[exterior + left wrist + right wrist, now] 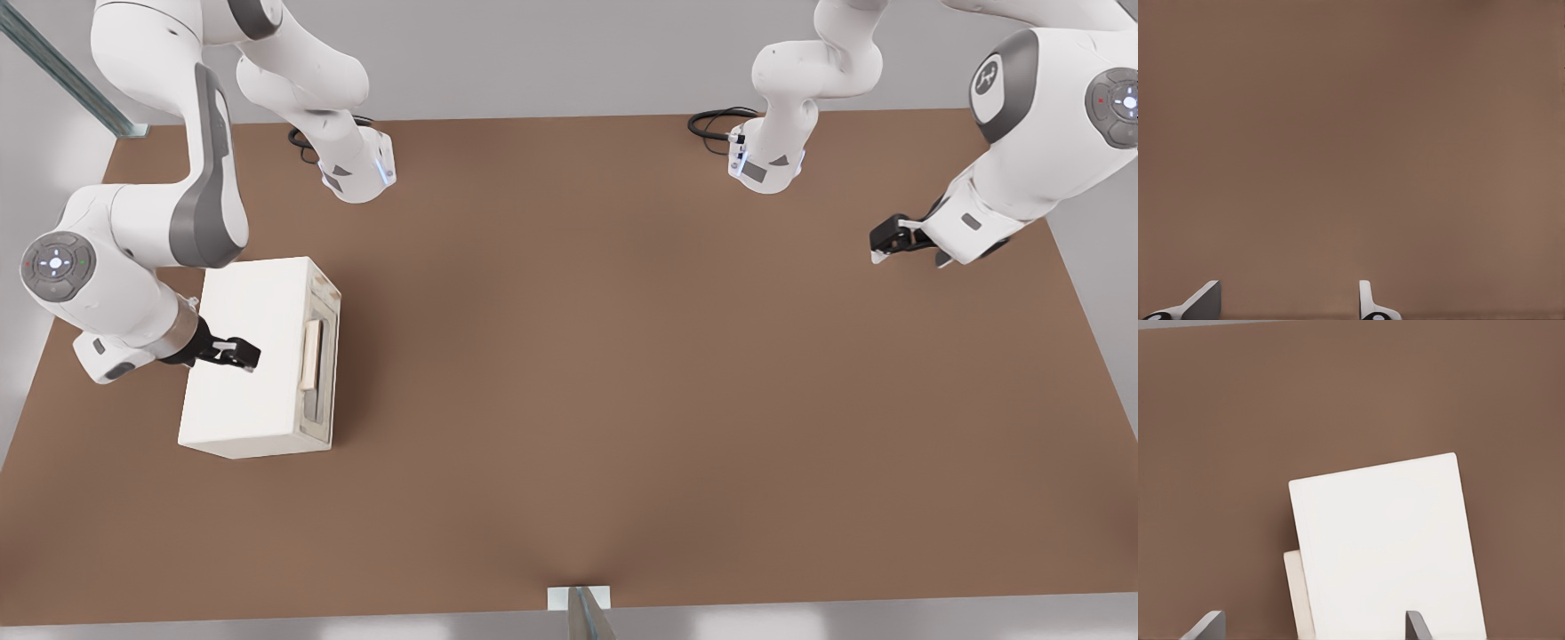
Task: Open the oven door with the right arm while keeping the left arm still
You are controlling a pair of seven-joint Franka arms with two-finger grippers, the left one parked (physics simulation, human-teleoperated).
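Front view: brown tabletop (622, 373), grey walls; tool (233, 353), fingers spread, hovers above the white oven (258, 356).

Brown table (622, 373) fills the scene. Metal rail (62, 71) at the front view's upper left. Second rail piece (582, 609) at the near edge.

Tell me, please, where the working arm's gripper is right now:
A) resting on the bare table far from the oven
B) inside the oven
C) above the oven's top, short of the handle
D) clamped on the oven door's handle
C: the front view shows the gripper over the oven's white top, with the door handle further toward the front view's right, untouched.
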